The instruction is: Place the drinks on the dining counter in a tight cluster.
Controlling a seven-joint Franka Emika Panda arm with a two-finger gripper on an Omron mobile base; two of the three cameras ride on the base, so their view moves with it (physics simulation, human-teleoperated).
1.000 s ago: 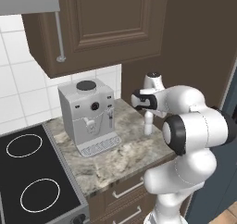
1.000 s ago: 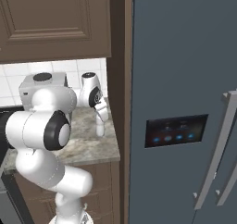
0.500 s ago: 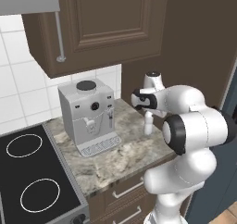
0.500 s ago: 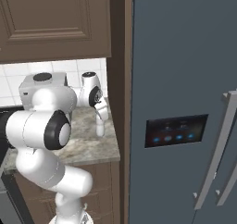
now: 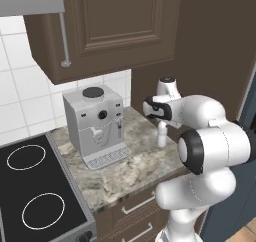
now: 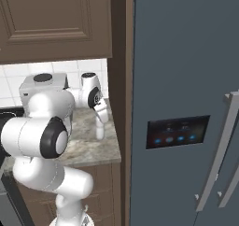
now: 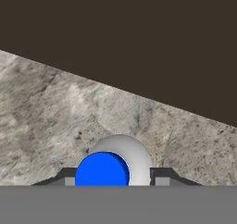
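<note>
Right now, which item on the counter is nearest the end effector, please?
The blue-capped small white bottle, gripped by the end effector; the coffee machine stands apart.

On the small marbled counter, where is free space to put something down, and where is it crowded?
Free: the front strip of the marbled counter, between the coffee machine and the front edge. Crowded: the right end by the dark panel, where the gripper closes on the small white bottle.

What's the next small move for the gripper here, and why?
Probably a straight lift. In the hand view the gripper has its fingertips on both sides of the small white bottle with the blue cap, so it looks gripped. The bottle stands upright on the small marbled countertop near the coffee machine, not on the dining counter, so it must be raised clear before carrying.
</note>
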